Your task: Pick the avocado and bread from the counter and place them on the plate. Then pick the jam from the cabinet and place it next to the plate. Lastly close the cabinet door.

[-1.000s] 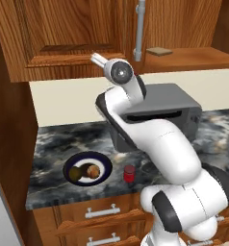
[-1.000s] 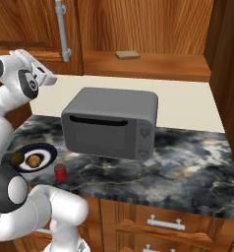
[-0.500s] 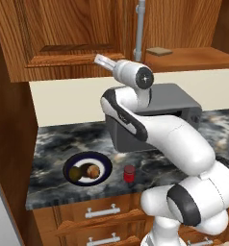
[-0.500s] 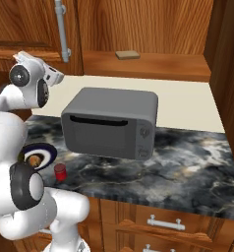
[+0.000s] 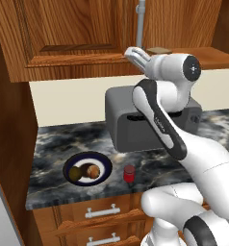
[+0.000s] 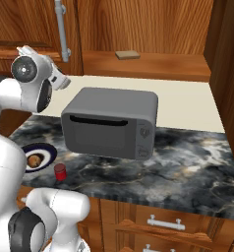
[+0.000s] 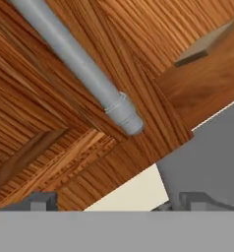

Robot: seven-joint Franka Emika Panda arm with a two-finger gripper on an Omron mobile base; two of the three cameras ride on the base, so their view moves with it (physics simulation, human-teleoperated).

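Note:
The plate [image 5: 103, 167] lies on the dark marble counter [image 5: 54, 144] with the avocado [image 5: 75, 173] and the bread [image 5: 92, 171] on it. In the right base view the plate [image 6: 46, 150] shows the bread [image 6: 34, 160]. The red jam [image 5: 129, 173] stands on the counter just right of the plate, also seen as the jam [image 6: 60, 172]. My gripper [image 5: 134, 55] is raised at the bottom edge of the cabinet door [image 5: 78, 33], beside the lower end of its grey handle [image 5: 140, 21]. In the hand view the handle [image 7: 79, 64] runs diagonally above my gripper [image 7: 118, 201], which is open and holds nothing.
A grey microwave-like box [image 5: 128, 120] stands on the counter behind the plate and under my arm. A flat tan slab [image 6: 127, 54] lies on the open cabinet shelf [image 6: 153, 66]. Brown drawers [image 5: 102, 211] run below the counter. A tall wooden panel [image 5: 10, 144] stands at the left.
The arm has swung right along the lower edge of the cabinet door, bringing the gripper close to the grey handle. Plate, food and jam have not moved.

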